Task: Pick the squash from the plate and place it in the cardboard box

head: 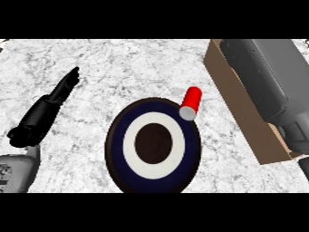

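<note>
The plate lies at the centre of the counter, with a dark blue rim, a white ring and a dark brown middle. No squash shows on it or anywhere else. The brown cardboard box stands at the right, and my grey right forearm lies over it and hides most of it. That forearm runs up past the top edge, so the right hand is out of sight. My left hand rests at the left with straight fingers pointing away, holding nothing, well clear of the plate.
A red cylinder with a grey end lies against the plate's upper right rim, between the plate and the box. The counter is white marble.
</note>
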### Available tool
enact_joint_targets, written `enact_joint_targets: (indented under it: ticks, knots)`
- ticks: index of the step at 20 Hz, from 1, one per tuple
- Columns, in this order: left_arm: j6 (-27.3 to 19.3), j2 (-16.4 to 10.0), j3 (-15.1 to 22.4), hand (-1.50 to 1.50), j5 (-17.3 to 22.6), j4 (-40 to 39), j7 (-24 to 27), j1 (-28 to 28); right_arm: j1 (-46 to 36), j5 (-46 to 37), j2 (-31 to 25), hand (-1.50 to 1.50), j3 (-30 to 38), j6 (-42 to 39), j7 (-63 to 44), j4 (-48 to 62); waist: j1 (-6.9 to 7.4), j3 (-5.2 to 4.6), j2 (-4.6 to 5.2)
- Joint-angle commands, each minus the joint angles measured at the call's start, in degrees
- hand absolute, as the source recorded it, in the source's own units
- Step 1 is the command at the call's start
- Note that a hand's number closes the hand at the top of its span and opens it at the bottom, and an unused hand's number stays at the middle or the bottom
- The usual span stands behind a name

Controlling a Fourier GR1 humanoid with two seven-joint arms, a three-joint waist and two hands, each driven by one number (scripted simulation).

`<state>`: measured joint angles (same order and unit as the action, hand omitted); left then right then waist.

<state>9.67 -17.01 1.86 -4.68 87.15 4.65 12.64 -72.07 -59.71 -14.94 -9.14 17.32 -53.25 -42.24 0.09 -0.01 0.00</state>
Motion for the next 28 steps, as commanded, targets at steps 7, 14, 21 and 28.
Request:
enact_joint_targets:
  ticks: [7,14,21,28]
  knots:
    - [1.73,-1.01,-1.4,0.0,0.42,0.1,1.53,-1.08,7.11,8.71,-8.57,1.5,6.67,-15.9,7.67,3.54,-0.11,0.01,0.08]
    - [2.27,-0.98,-2.66,0.0,1.1,0.75,-1.35,0.37,13.43,14.79,-11.39,1.5,9.42,-28.39,10.64,-1.02,-0.61,0.01,-0.22]
    - [0.59,1.57,-0.82,0.0,-1.32,0.5,-1.0,-0.22,19.66,21.35,-15.31,-1.5,13.33,-37.43,19.39,-2.13,-0.49,0.02,-0.09]
    - [1.18,0.97,-1.44,0.0,-1.31,1.88,-0.93,-0.69,20.88,25.49,-12.64,-1.5,19.01,-24.01,27.25,-13.02,-0.82,0.1,-0.33]
